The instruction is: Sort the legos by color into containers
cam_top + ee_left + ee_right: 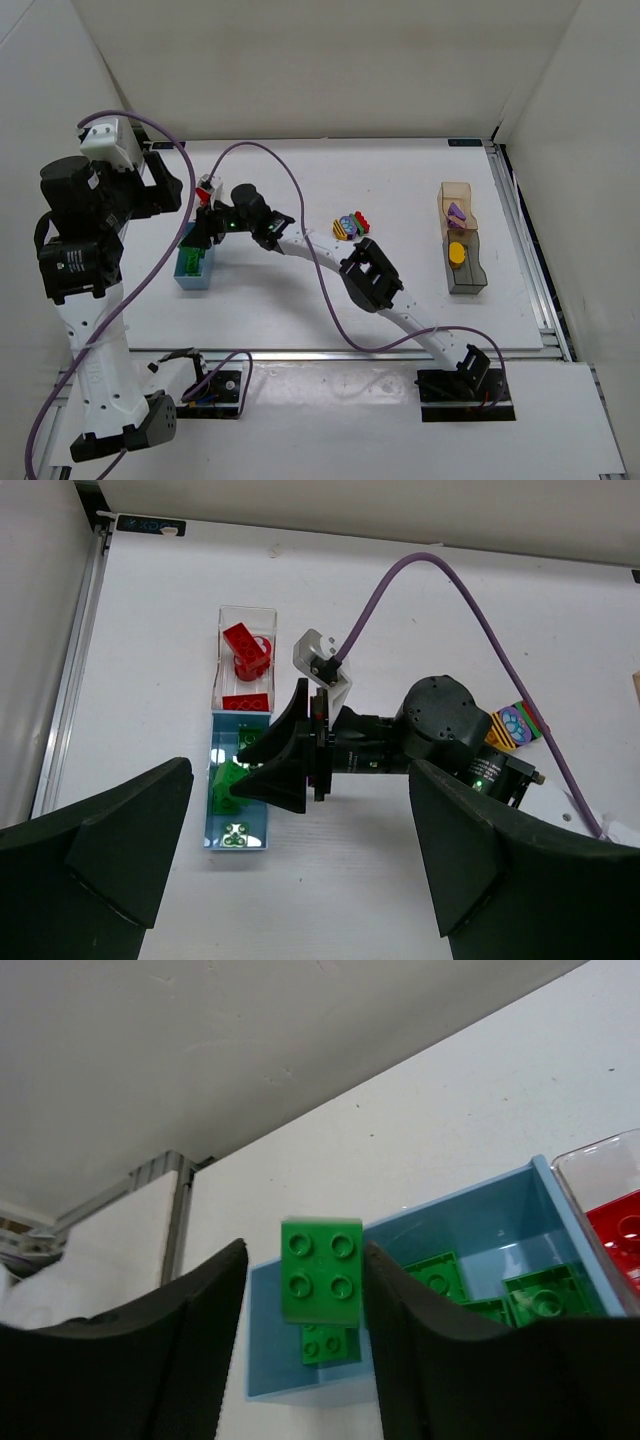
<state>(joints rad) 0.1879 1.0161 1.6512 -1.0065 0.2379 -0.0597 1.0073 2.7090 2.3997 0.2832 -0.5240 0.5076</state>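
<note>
Near left: light blue container (500,1222) holds several green legos (540,1295). Right tool (304,1252) hangs over it. Its jaws stand wider than the green brick (321,1270) between them, with a gap on one side, so judged released, not clamped. Left tool (300,780) has its jaws wide apart and holds nothing, high above the left of the surface (260,310).

Near right: dark container (468,282), one yellow lego (457,253).

Mid-surface: mixed stack (350,225) of purple, yellow, green and red, unsorted; this remains.

Far right: tan container (455,189), purple lego (457,212).

Far left: clear container (246,613), red legos (248,650).

Judged well past half.
</note>
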